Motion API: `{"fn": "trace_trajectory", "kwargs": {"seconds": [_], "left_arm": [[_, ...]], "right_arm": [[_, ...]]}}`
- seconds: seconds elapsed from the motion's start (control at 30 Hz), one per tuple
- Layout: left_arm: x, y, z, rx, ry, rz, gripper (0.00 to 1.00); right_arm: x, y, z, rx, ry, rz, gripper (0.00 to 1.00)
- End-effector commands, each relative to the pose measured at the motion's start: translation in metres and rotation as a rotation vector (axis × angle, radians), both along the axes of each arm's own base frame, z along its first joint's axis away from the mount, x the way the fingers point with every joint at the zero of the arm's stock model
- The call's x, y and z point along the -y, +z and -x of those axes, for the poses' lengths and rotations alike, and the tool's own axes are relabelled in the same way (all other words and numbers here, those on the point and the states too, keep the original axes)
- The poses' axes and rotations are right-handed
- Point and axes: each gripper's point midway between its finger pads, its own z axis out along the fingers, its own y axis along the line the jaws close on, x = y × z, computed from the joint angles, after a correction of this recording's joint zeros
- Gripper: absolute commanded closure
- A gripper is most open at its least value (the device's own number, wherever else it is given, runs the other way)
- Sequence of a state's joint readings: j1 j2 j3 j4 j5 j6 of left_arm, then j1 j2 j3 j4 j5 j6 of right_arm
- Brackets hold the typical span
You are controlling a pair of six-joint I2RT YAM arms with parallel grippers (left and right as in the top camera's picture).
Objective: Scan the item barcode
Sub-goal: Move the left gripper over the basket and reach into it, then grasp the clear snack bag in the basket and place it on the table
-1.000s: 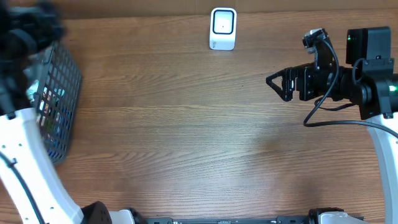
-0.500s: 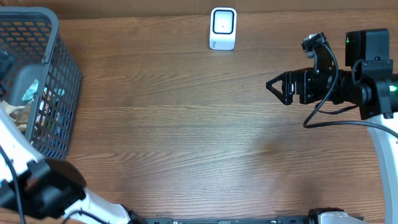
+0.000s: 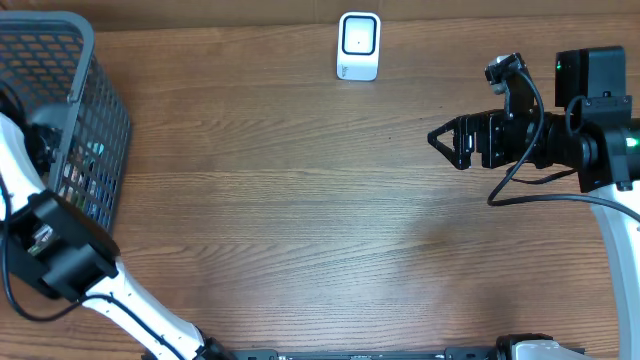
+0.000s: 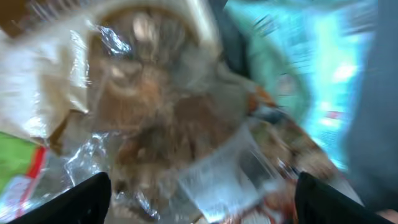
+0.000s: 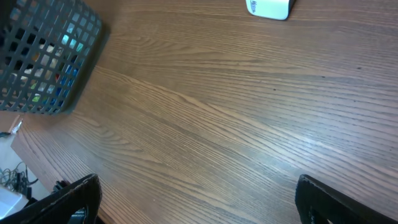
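The items lie in a grey plastic basket [image 3: 95, 120] at the table's left edge. My left arm [image 3: 55, 250] reaches into it, and its gripper is hidden there in the overhead view. In the blurred left wrist view, my left gripper [image 4: 202, 199] stands open just above a clear-wrapped brown packet [image 4: 155, 106], with a teal packet [image 4: 292, 68] beside it. No barcode shows. The white scanner [image 3: 358, 45] stands at the table's far edge. My right gripper [image 3: 445, 140] hovers open over the table's right side with nothing in it [image 5: 199, 199].
A green and white packet [image 4: 15, 168] lies at the left of the pile. In the right wrist view the basket [image 5: 46, 56] is at top left and the scanner [image 5: 268, 7] at the top edge, with bare wooden table [image 3: 300, 200] between them.
My left arm has swung from a blur over the basket's top down into the basket. The right arm has not moved.
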State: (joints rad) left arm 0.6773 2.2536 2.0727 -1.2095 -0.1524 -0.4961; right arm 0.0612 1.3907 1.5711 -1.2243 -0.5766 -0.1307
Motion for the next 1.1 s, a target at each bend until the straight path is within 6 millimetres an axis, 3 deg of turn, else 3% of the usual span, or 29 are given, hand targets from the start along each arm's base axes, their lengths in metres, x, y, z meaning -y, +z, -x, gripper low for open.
{"fn": "trace_trajectory", "kwargs": {"seconds": [0.0, 0.13, 0.23, 0.27, 0.3, 0.47, 0.6, 0.7, 0.87, 0.97, 1.07], "left_arm": [[-0.008, -0.027, 0.011, -0.056, 0.048, 0.029, 0.17], [-0.010, -0.043, 0.017, -0.084, 0.063, 0.055, 0.25], [-0.010, -0.045, 0.017, -0.087, 0.063, 0.058, 0.53], [-0.010, -0.045, 0.017, -0.085, 0.063, 0.060, 0.69], [-0.009, -0.045, 0.017, -0.085, 0.062, 0.061, 0.96], [-0.005, -0.042, 0.015, -0.073, 0.054, 0.080, 0.96], [-0.004, -0.019, 0.008, -0.017, 0.049, 0.066, 0.96], [-0.005, 0.037, 0.002, 0.090, 0.041, -0.007, 0.96], [0.002, 0.125, 0.011, 0.241, 0.036, -0.130, 0.96], [0.007, 0.162, 0.018, 0.303, 0.036, -0.186, 0.96], [0.006, 0.175, 0.026, 0.309, 0.051, -0.223, 0.96]], "right_arm": [[-0.003, 0.010, 0.000, 0.025, 0.008, -0.013, 0.00], [-0.003, 0.008, -0.002, 0.017, 0.008, -0.013, 0.00], [-0.003, 0.004, -0.004, 0.004, 0.008, -0.013, 0.00], [-0.003, 0.003, -0.005, -0.002, 0.008, -0.013, 0.00], [-0.003, 0.001, -0.006, -0.007, 0.008, -0.012, 0.00], [-0.003, 0.000, -0.007, -0.011, 0.008, -0.012, 0.00], [-0.003, 0.000, -0.007, -0.011, 0.008, -0.012, 0.00], [-0.003, 0.000, -0.007, -0.010, 0.008, -0.012, 0.00], [-0.003, 0.000, -0.007, -0.011, 0.008, -0.012, 0.00], [-0.003, 0.000, -0.007, -0.011, 0.008, -0.012, 0.00], [-0.003, 0.000, -0.007, -0.012, 0.008, -0.012, 0.00]]}}
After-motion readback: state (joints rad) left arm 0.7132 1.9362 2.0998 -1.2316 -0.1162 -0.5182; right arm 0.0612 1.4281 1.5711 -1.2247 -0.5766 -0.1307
